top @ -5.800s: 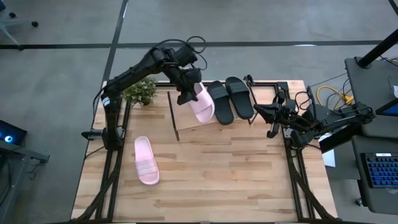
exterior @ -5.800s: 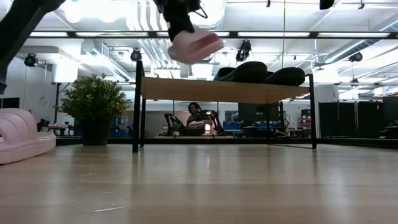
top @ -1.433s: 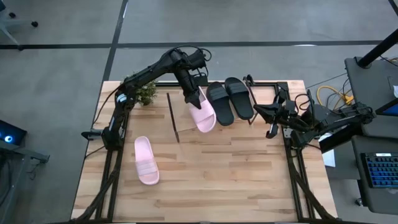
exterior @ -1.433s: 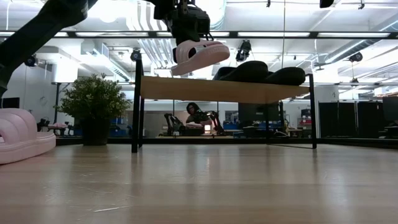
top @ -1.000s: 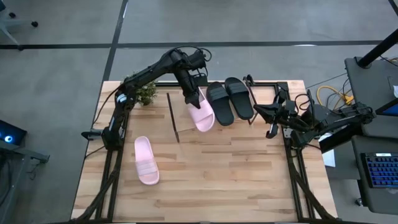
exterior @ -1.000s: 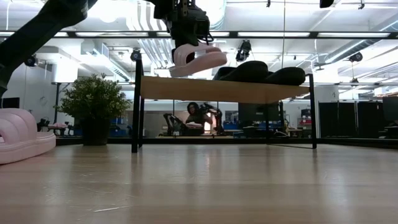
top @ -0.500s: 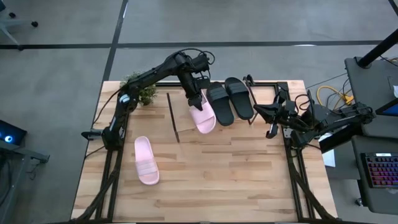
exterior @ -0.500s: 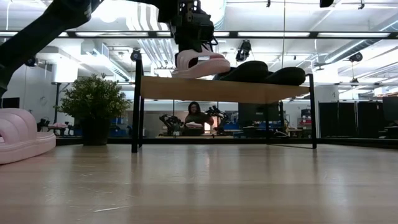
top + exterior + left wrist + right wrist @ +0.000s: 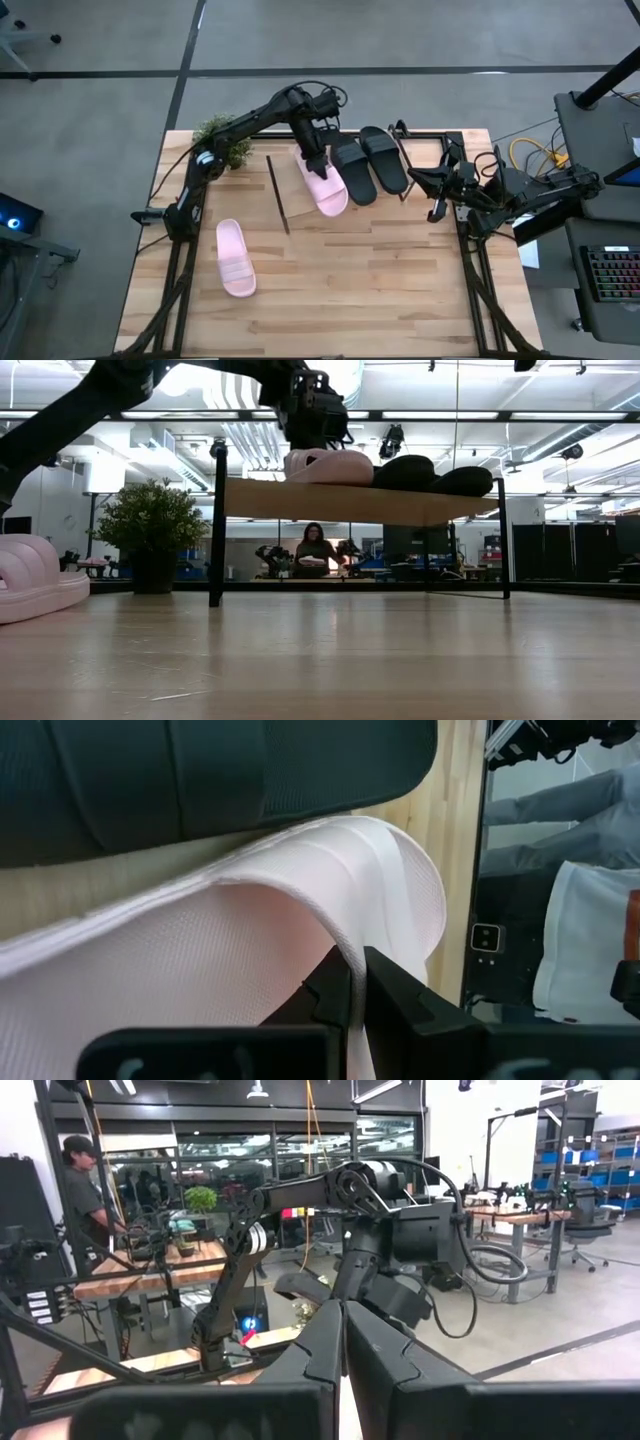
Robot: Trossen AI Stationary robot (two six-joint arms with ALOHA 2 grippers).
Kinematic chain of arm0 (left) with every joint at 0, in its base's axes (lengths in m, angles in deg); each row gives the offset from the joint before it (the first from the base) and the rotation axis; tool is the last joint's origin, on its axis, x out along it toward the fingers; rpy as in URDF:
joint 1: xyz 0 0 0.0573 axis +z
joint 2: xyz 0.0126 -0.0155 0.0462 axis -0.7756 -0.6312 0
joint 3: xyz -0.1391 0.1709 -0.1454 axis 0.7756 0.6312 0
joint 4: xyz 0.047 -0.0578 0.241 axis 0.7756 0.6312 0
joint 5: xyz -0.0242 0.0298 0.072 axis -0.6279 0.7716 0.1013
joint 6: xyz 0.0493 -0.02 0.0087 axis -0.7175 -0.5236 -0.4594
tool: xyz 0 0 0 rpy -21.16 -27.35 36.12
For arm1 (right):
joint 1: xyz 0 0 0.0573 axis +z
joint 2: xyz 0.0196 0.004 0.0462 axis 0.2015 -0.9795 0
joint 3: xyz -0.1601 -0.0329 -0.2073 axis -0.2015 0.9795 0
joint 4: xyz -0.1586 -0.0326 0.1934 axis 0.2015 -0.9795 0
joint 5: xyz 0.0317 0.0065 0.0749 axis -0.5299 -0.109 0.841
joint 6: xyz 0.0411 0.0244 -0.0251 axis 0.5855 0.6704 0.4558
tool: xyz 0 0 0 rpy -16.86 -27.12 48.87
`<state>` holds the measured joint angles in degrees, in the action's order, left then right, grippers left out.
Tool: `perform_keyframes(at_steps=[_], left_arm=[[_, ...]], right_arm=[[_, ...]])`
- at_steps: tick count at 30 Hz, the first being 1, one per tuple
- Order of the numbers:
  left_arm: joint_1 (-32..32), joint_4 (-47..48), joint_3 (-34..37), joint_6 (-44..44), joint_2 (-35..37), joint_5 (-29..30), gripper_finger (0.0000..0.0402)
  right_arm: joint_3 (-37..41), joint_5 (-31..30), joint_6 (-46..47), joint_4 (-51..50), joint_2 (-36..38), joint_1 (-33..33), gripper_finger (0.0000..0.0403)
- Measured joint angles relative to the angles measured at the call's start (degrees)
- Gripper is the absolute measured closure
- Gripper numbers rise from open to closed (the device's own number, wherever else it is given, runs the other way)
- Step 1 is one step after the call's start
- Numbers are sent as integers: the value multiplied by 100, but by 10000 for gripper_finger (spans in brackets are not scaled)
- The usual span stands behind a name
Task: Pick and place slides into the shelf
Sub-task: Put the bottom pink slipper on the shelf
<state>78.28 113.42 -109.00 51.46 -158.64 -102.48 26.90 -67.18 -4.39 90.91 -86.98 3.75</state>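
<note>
One pale pink slide [image 9: 327, 187] lies on the slanted shelf board [image 9: 400, 506], left of the two black slides [image 9: 352, 170] [image 9: 386, 158]. In the low view this pink slide [image 9: 330, 466] rests flat on its sole. My left gripper [image 9: 315, 160] is shut on its strap. The second pink slide [image 9: 235, 258] lies sole-down on the tabletop near the left edge. My right gripper [image 9: 437, 192] waits, shut, at the table's right edge. My left gripper pinches the pink slide's strap edge [image 9: 352, 955] between its two fingers [image 9: 330, 995]. It comes from above, at the slide's middle. The slide's sole lies on the shelf board, beside the nearest black slide [image 9: 200, 770].
A potted plant [image 9: 225, 147] stands at the table's far left corner, close to my left arm. The shelf's black rod frame [image 9: 277, 195] runs along its left side. Bare tabletop [image 9: 360, 290] stretches across the near half. People show in the room beyond.
My left gripper has come down and a little toward the near edge, still shut on the pink slide. The slide, held tilted above the shelf a second ago, has levelled out and now lies flat on the board against the black slides.
</note>
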Motion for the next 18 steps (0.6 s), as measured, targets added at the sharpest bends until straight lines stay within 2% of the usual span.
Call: perform_keyframes(at_steps=[9,13,18], left_arm=[[24,-204,2,11,0,11,392],[33,-369,2,13,0,40,353],[37,-490,2,139,0,226,279]], right_arm=[[0,0,-7,2,0,0,394],[0,0,-6,2,0,-1,394],[0,0,-5,2,0,-2,394]])
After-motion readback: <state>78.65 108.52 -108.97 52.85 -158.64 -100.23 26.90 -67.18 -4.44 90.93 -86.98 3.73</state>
